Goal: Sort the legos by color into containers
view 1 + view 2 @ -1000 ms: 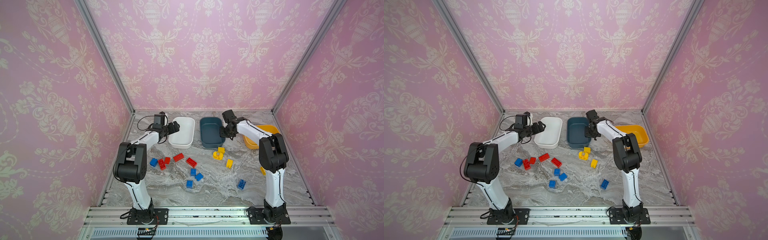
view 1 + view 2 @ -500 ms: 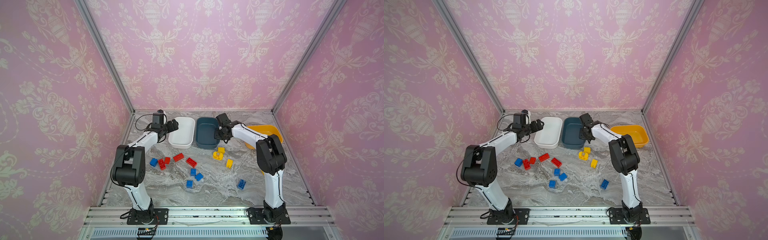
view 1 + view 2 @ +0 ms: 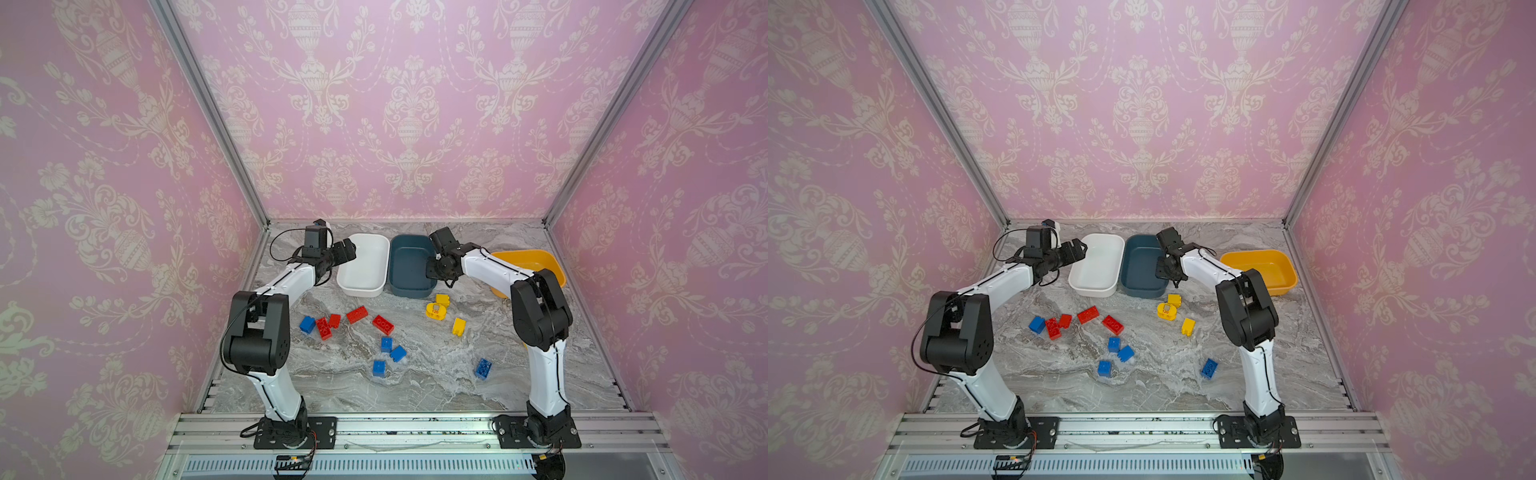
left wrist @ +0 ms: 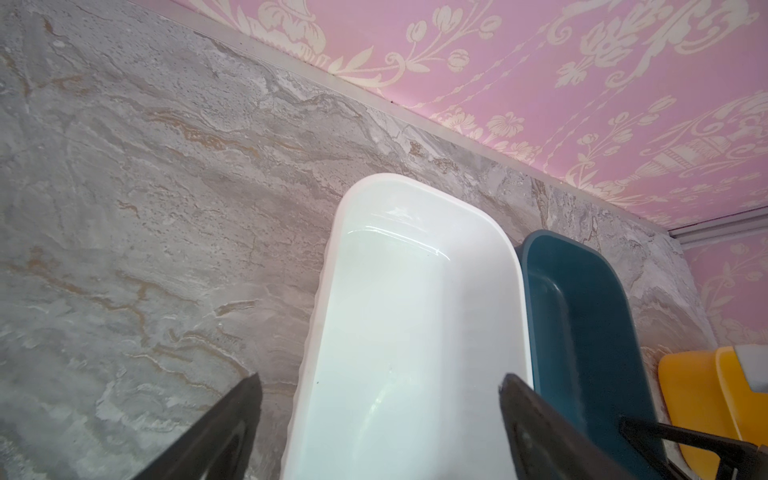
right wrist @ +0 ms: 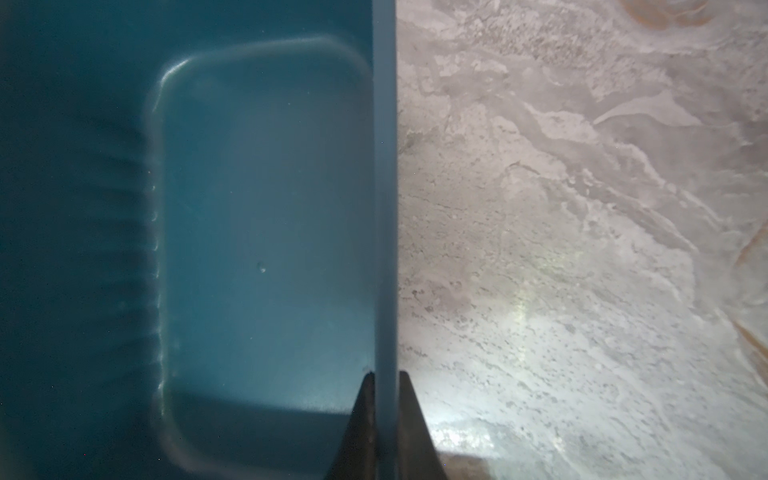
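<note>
Jaws on my right gripper (image 5: 384,415) are pinched narrow on the rim of the teal tub (image 5: 384,166), one finger inside the wall and one outside it; in both top views the grip sits on the tub's right side, toward its front corner. My left gripper (image 4: 380,377) is spread wide and holds nothing. It hangs at the left side of the white tub (image 4: 415,183), toward the tub's back end, and I cannot tell whether it touches the rim. White and teal tubs stand side by side, walls touching, near the middle of the back edge of the marble surface (image 3: 415,386). The yellow tub (image 3: 1254,252) sits apart from them, toward the back right corner. Every brick I can see lies on the marble in front of the tubs. Four red bricks (image 3: 357,314) are strung out left of centre with one blue at their left end, three blue bricks (image 3: 386,344) are bunched at the centre, and another blue one (image 3: 483,368) lies alone toward the front right. A rounded yellow piece (image 3: 434,310) with a sticker touches a yellow brick (image 3: 442,299) just in front of the teal tub, and one more yellow (image 3: 458,326) lies nearby.
</note>
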Robot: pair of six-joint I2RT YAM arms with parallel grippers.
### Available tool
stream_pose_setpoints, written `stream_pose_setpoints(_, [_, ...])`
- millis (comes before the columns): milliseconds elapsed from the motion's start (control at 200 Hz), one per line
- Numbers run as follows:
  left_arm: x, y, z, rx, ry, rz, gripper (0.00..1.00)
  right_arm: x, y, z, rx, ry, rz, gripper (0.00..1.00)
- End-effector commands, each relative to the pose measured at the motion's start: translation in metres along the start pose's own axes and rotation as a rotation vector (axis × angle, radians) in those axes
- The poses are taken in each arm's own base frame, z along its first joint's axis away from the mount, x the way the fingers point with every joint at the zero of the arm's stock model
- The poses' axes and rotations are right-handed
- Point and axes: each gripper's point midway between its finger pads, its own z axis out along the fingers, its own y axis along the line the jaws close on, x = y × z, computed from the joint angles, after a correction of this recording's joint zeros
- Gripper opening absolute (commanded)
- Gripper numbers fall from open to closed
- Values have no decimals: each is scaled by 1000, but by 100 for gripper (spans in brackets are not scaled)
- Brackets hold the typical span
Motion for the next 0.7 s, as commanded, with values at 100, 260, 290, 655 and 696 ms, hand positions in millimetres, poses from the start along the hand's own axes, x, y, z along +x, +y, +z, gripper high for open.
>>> stream_pose_setpoints(100, [-6,4,-10,-22,-26,5,92,5,2,-12,-6,6,-33,33])
stream_pose_setpoints(260, [-9,2,-13,-19,-36,8,92,-11,-2,-42,-9,-50,-28,54])
stream_pose_setpoints(290, [-8,2,-13,-19,-36,9,92,-15,-4,-48,-8,-61,-24,57])
stream_pose_setpoints(655, [-8,1,-15,-5,-50,-2,92,-27,-116,-115,78,-112,296,95])
stream_pose_setpoints(696, [-7,1,-16,-5,-50,-3,92,-26,-130,-120,107,-116,338,95])
